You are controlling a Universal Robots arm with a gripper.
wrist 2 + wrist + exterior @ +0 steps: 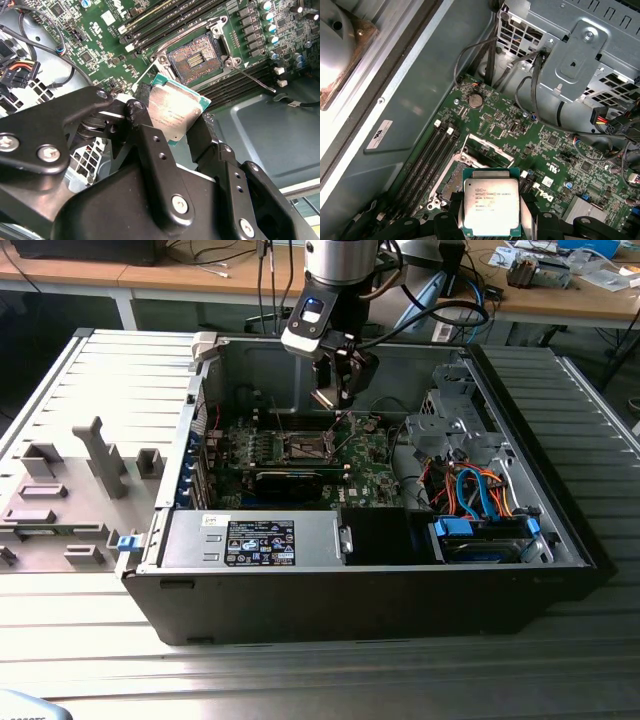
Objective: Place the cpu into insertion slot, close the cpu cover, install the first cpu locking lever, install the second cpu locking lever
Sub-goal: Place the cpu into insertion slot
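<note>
Cpu (491, 205) in jaws, lever (255, 80) beside insertion slot (196, 56)

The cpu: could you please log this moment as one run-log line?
end effector: shut on cpu | cpu: in air, not seated | insertion slot: empty

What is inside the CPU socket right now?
The square dark socket with brownish-gold centre holds only bare contacts. The flat silver-topped square chip, held clear of it in the black tool, hides part of it in the first wrist view.
</note>
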